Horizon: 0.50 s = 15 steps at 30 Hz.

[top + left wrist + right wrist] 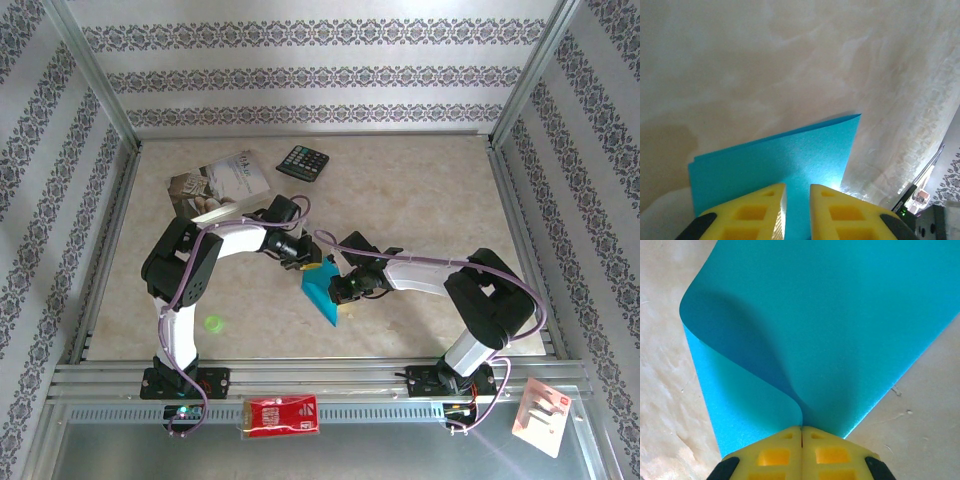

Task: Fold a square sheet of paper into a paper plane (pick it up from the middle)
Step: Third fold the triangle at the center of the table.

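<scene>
Near rail: red packet (282, 415) and, at rt, pale card (540, 418), both lying apart from the work. Just beyond left base, small green bit (212, 323) on table (420, 200). Mid-table, btwn the two arms: square sheet of paper (322, 292), turquoise, folded in half, with a corner turned over slantwise to a point. Right gripper (801, 429) clamped tight on sheet's edge, no gap btwn fingers, with top layer bulging up in a soft curl instead of lying flat. Crease prob. not pressed in. Left gripper (797, 192) poised over sheet's other side, jaws a little apart, blue visible thru the gap, nothing clamped. Two layers on show at sheet's far edge, approx. aligned. Far side: pale book (222, 180) and black calculator (303, 162), well clear of sheet. Judged partway: half-fold done, nose corner now being folded, flattening to come. Wing folds left to do.
</scene>
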Available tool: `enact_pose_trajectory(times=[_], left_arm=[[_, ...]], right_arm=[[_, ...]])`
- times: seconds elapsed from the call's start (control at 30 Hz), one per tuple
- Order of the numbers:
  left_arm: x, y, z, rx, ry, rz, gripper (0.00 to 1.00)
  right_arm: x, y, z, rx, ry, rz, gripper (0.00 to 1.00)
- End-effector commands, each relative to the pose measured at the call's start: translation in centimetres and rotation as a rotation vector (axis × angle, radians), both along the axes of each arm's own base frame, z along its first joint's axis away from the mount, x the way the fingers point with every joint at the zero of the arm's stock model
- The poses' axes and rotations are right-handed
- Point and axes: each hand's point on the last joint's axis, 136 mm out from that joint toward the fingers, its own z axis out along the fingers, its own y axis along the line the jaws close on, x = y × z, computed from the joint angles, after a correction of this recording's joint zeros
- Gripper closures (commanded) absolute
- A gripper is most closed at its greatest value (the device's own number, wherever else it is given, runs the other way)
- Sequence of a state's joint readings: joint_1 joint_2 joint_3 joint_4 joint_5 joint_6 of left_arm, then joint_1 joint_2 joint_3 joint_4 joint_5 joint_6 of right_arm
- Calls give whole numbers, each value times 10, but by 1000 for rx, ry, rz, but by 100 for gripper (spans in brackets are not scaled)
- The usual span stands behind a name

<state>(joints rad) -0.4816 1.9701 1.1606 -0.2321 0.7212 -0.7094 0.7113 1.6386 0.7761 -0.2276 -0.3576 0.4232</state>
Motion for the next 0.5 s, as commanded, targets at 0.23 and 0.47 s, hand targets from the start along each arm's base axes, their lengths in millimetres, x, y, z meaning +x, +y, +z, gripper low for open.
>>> enact_pose_trajectory(times=[0.23,0.47], left_arm=[[-11,43,41,12,-74,144,90],[-78,12,51,-102,-97,145,100]], right_arm=[[-24,-30,-36,-135,102,-38,100],[-24,-32,-40,-148,114,-60,100]])
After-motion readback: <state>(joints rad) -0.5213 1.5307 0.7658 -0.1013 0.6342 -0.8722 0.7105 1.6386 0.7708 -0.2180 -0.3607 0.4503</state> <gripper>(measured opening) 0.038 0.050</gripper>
